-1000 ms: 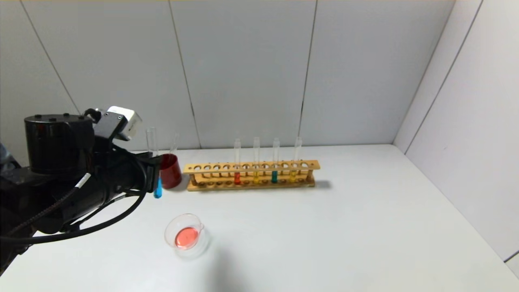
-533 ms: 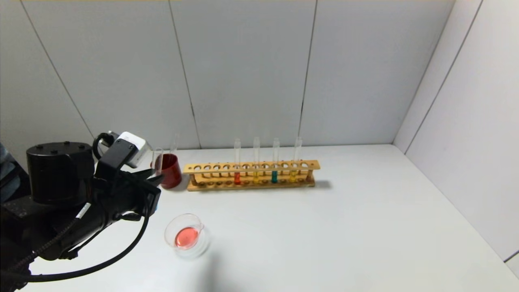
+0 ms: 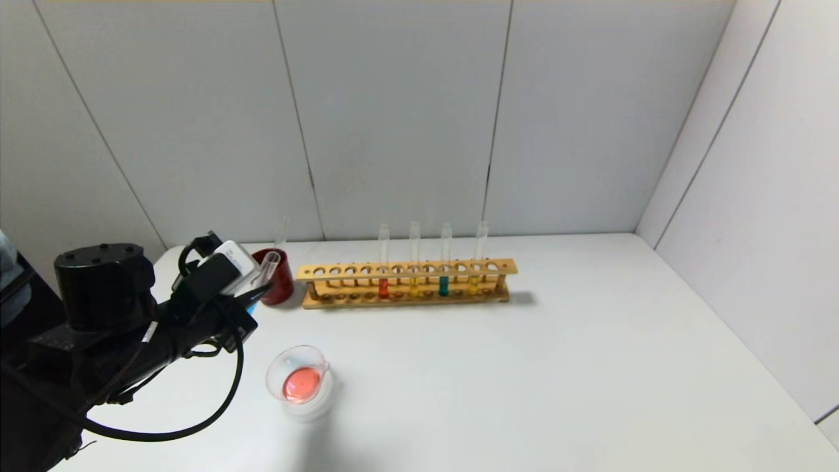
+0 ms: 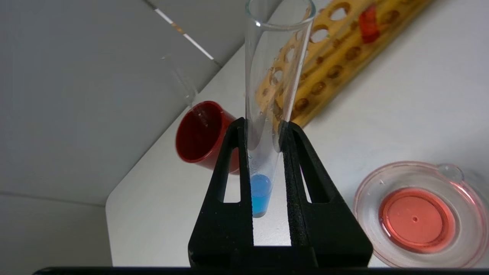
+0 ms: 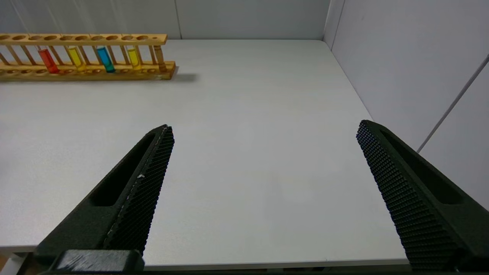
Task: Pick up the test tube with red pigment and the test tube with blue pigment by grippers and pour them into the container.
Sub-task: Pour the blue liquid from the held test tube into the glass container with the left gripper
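My left gripper (image 3: 255, 296) (image 4: 263, 128) is shut on the test tube with blue pigment (image 4: 267, 95), gripping it above the blue liquid at its tip. In the head view the tube (image 3: 267, 263) tilts, its mouth up and to the right, left of and behind the container (image 3: 298, 380). The container is a clear dish holding red liquid, also seen in the left wrist view (image 4: 416, 214). A tube with orange-red liquid (image 3: 383, 287) stands in the wooden rack (image 3: 406, 283). My right gripper (image 5: 263, 128) is open and empty over the table's near right, out of the head view.
A dark red cup (image 3: 276, 283) stands left of the rack with a clear tube (image 3: 282, 233) leaning in it. The rack also holds two yellow tubes (image 3: 413, 286) and a teal tube (image 3: 444, 285). Walls close the back and right.
My left arm has come down with the blue tube. The tube has gone from upright to tilted, mouth to the right. The dish and rack have not moved.
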Controlling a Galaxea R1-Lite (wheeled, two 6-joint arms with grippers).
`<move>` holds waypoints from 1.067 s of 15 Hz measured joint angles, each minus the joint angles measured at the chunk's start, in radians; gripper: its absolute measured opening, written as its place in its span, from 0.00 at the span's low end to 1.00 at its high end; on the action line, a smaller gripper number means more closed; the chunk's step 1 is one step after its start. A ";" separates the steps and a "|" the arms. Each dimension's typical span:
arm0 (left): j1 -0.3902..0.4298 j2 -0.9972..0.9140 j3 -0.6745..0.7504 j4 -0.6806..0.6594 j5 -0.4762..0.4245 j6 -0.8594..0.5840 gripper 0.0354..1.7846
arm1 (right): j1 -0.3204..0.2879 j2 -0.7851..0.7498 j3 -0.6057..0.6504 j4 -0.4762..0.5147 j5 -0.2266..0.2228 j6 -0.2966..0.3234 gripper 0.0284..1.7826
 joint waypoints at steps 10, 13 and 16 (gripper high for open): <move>0.015 0.017 0.018 0.001 -0.086 0.163 0.15 | 0.000 0.000 0.000 0.000 0.000 0.000 0.98; 0.016 0.020 0.014 0.025 -0.107 0.238 0.15 | 0.000 0.000 0.000 0.000 0.000 0.000 0.98; 0.034 0.016 0.000 0.104 -0.106 0.335 0.15 | 0.000 0.000 0.000 0.000 0.000 -0.001 0.98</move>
